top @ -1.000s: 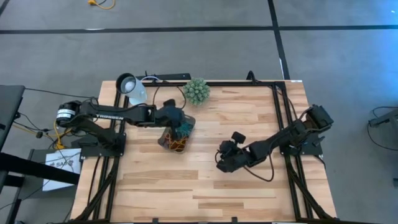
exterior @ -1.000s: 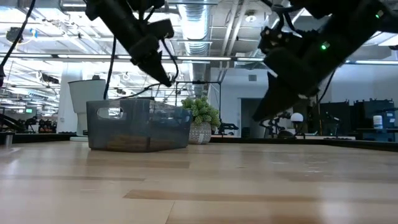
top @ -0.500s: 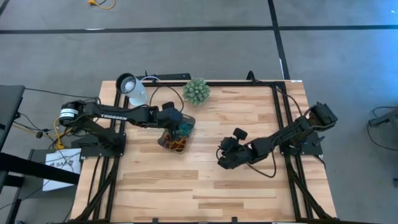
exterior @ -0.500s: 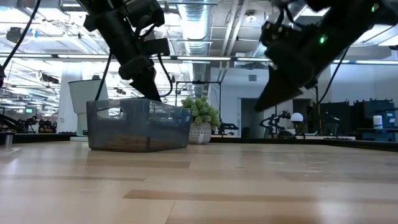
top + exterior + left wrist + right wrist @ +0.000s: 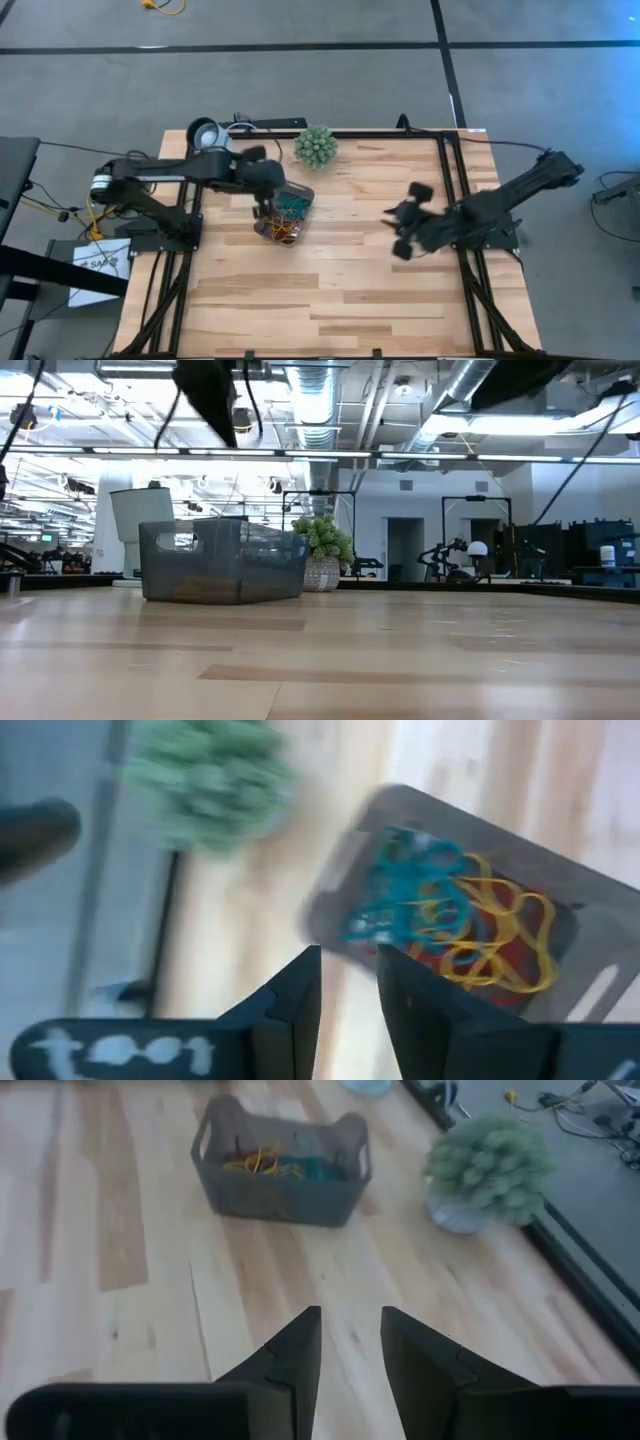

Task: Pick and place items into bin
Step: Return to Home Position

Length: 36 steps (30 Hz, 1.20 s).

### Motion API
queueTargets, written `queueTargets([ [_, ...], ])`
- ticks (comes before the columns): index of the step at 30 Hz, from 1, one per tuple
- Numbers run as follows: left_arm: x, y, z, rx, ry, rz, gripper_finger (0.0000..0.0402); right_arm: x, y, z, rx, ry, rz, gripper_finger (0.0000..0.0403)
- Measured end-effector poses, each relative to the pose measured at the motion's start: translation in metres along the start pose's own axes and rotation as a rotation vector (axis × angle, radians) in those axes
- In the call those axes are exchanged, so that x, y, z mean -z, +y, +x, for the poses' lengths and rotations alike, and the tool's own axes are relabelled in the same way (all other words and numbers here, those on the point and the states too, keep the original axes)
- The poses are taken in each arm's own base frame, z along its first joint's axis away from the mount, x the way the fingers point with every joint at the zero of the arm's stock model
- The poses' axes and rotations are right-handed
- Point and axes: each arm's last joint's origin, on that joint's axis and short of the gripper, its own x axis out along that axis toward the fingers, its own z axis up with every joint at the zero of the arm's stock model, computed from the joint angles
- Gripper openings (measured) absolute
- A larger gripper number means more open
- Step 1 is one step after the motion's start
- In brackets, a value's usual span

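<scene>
Left wrist view is blurred, yet the left gripper point(image 5: 348, 982) shows a gap between its empty fingers above the bin point(image 5: 560, 885) with bands point(image 5: 455, 925). The right gripper point(image 5: 350, 1340) stands partly open.

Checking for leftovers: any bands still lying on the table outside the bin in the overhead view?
No: in the overhead view the coloured bands all lie inside the bin, and the wooden table shows none.

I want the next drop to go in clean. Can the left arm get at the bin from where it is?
Probably yes. The left gripper hangs above the bin, at its edge, fingers apart with nothing between them. The bin's top is open, only bands inside, and the right gripper is well off to the side.
</scene>
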Motion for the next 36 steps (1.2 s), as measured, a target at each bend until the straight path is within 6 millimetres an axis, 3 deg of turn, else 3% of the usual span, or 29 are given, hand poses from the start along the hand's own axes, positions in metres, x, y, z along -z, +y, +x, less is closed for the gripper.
queueTargets([
  [3,0.005,0.014,-0.044,-0.095,-0.042,0.016,0.0089,0.002,-0.023,-0.034,-0.038,-0.032,0.013,0.0102],
  [6,0.026,0.03,-0.088,-0.155,-0.109,-0.023,0.0089,0.013,-0.046,-0.062,-0.089,-0.054,0.023,0.0102],
  [10,0.083,0.048,-0.135,-0.141,-0.193,-0.156,0.0089,0.029,-0.07,-0.085,-0.143,-0.053,0.105,0.0102],
  [14,0.146,0.053,-0.154,-0.094,-0.38,-0.317,0.0089,0.049,-0.085,-0.091,-0.178,-0.035,0.283,0.0102],
  [16,0.172,0.049,-0.147,-0.036,-0.505,-0.35,0.0089,0.063,-0.085,-0.085,-0.155,-0.052,0.198,0.0102],
  [19,0.2,0.038,-0.122,0.055,-0.738,-0.309,0.0089,0.081,-0.086,-0.073,-0.078,-0.121,0.143,0.0102],
  [24,0.226,0.013,-0.07,0.158,-1.066,-0.215,0.0088,0.091,-0.088,-0.076,-0.267,-0.224,0.181,0.0102],
  [27,0.22,0.006,-0.057,0.193,-1.176,-0.209,0.0088,0.092,-0.096,-0.086,-0.431,-0.342,0.173,0.0102],
  [32,0.207,-0.003,-0.037,0.203,-1.09,-0.191,0.0088,0.112,-0.1,-0.081,-0.601,-0.568,0.119,0.0102],
  [36,0.202,-0.009,-0.023,0.246,-1.152,-0.226,0.0088,0.126,-0.08,-0.065,-0.61,-0.63,0.063,0.0102],
])
